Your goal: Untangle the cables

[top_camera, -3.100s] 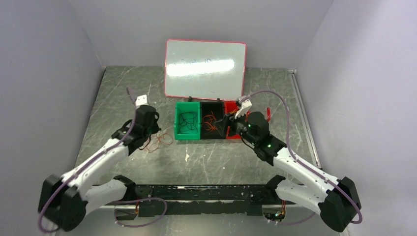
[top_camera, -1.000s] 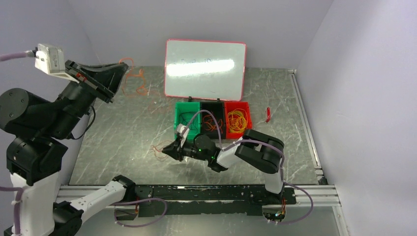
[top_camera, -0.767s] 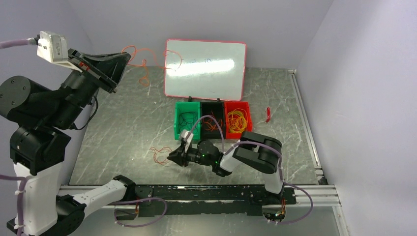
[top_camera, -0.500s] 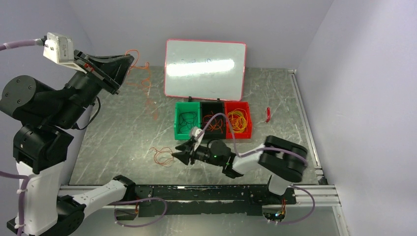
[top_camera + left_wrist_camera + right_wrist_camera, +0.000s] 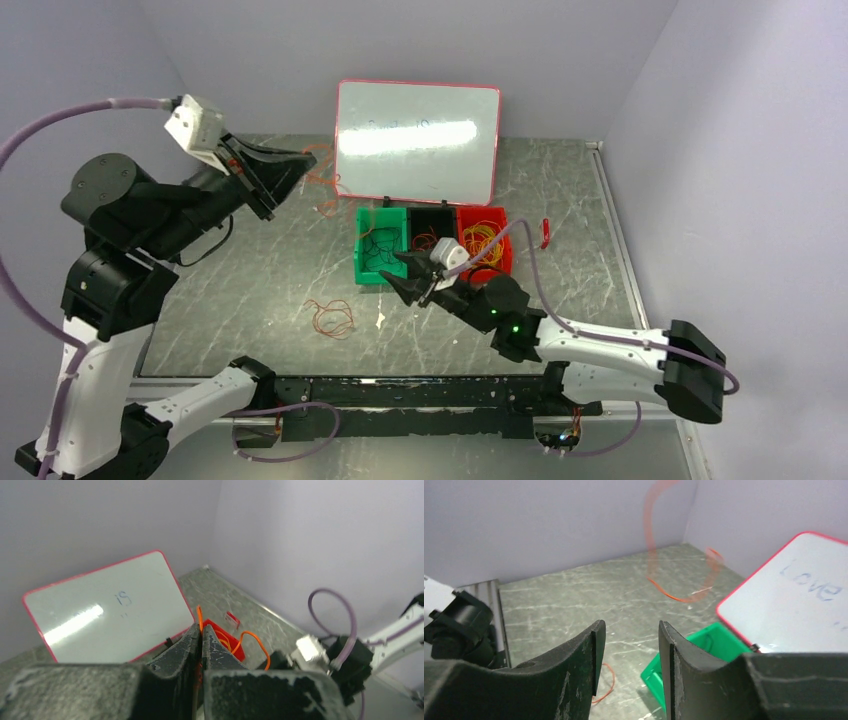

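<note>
Grey scratched tabletop, pale lilac walls. Most of the work is up in the air: the hanging cable [image 5: 322, 186], an orange-red strand, drops from the left gripper [image 5: 298, 168], which is raised high over the far left of the table. In the left wrist view the jaws are pressed flat together on the strand, with no gap showing. Its long axis runs close to vertical, and its loops dangle beside the whiteboard [image 5: 417, 140].

A second orange-red piece, the table loop [image 5: 332, 318], lies flat nearer the front edge, well apart from the hanging one.

The right gripper [image 5: 398, 272] hovers just off the near corner of the green bin [image 5: 360, 262], jaws parted and holding nothing, nose pointing left. From it, the hanging cable lies up and to the left, a blurred streak dead ahead in its wrist camera. The table loop lies lower and left, and I judge it closer to this arm than to the other.

The green, black and red bins each hold cable.
</note>
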`<state>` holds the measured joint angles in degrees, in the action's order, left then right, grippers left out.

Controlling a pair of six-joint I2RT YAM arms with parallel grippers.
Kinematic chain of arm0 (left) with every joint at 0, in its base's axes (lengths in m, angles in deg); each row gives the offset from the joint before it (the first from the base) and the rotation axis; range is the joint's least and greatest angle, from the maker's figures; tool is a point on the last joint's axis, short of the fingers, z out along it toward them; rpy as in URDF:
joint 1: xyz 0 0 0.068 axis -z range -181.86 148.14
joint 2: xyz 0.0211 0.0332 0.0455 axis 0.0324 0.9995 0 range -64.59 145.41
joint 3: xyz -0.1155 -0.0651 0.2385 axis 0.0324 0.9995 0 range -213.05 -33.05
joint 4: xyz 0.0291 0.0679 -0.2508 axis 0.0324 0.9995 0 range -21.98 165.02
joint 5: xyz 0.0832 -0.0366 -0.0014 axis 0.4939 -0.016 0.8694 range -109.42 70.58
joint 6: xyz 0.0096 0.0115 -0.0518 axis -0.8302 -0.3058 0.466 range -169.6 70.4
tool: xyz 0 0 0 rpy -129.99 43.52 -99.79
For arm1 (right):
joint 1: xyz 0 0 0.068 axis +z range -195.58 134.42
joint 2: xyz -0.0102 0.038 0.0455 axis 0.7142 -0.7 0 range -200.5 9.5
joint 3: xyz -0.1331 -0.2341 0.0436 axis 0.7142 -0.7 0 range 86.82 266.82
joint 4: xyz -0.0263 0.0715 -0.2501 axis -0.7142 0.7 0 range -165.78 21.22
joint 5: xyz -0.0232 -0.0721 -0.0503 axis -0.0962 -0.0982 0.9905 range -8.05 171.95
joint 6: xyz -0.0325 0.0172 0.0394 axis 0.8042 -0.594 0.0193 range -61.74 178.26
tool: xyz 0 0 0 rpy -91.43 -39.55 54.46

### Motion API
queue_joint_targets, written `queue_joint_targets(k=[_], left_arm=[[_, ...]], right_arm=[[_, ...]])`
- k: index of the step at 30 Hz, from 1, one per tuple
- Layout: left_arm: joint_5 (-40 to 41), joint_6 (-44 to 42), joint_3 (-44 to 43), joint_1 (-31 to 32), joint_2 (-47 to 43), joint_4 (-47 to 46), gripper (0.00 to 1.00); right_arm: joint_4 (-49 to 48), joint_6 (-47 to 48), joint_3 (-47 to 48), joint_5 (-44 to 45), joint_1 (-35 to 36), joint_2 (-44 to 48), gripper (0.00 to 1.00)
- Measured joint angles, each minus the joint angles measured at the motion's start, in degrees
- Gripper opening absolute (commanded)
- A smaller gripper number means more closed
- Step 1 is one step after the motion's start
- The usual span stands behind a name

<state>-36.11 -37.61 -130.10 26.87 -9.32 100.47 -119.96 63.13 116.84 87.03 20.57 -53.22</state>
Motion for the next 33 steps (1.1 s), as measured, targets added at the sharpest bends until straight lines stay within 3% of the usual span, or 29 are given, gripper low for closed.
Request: queue_joint_targets(k=[6, 15, 33], left_arm=[[-8.15, -2.05, 6.38, 0.00, -0.96, -0.28, 0.07], [-18.82, -6.43, 11.80, 0.00, 0.02, -0.11, 0.07], [-27.74, -9.73, 15.04, 0.00, -0.02, -0.24, 0.07]], right_arm=[[6.01, 3.72, 1.51, 4.81, -0.02, 7.34, 0.47], [12.68, 8.39, 4.15, 10.23, -0.02, 11.17, 0.50], [15.13, 9.11, 12.37, -0.55, -1.33, 0.79, 0.51]])
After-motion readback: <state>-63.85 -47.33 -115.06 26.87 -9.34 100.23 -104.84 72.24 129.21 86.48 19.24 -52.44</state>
